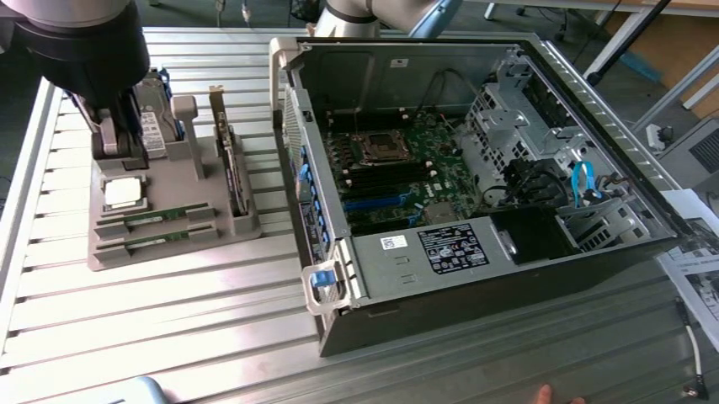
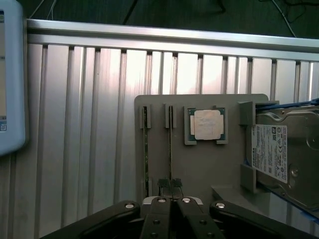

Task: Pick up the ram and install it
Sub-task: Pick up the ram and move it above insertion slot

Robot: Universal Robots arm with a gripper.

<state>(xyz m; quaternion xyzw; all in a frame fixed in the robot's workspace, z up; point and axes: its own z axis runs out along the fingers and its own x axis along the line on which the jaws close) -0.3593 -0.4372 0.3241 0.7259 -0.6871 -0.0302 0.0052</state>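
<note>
Takes in, from the exterior view, an open computer case [image 1: 348,76] on the ribbed worktop [image 1: 168,337] and an upright dark card [image 1: 232,168] between that case and the square chip [image 1: 124,192]; looks, from the wrist view, straight along the ram [image 2: 170,144] and a second strip [image 2: 145,149] like it, both edge-on in a grey holder [image 2: 199,169], with a hard drive [image 2: 271,149] on the chip's other side. Places the ram just beside the chip, the second strip one slot further from it. Finds the tool [image 2: 170,185] pressed together at the ram's end away from the chip, contact with it impossible to tell.
</note>
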